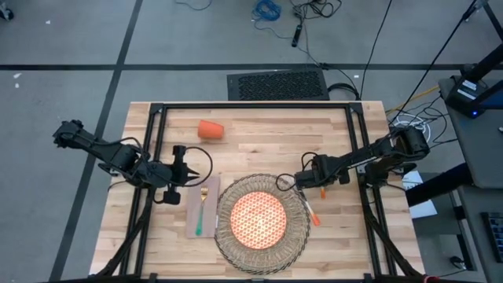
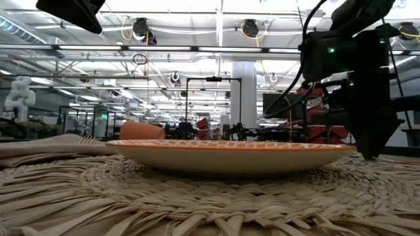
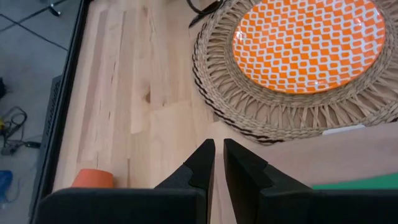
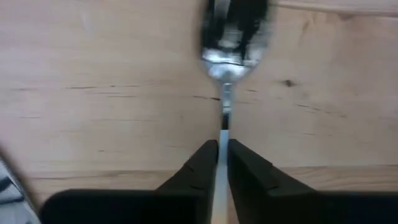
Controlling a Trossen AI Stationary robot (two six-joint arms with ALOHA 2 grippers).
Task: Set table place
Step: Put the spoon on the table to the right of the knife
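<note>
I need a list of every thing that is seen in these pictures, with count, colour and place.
table: one, pale wood, black frame.
placemat: one, woven straw, near edge.
plate: one, orange-patterned, on placemat.
cup: one, orange, on its side, far left part.
napkin: one, beige, left of placemat.
fork: one, green handle, on napkin.
knife: one, orange handle, right of placemat.
spoon: one, metal bowl, in right claw.
left claw: shut, empty, by napkin.
right claw: shut on spoon.
</note>
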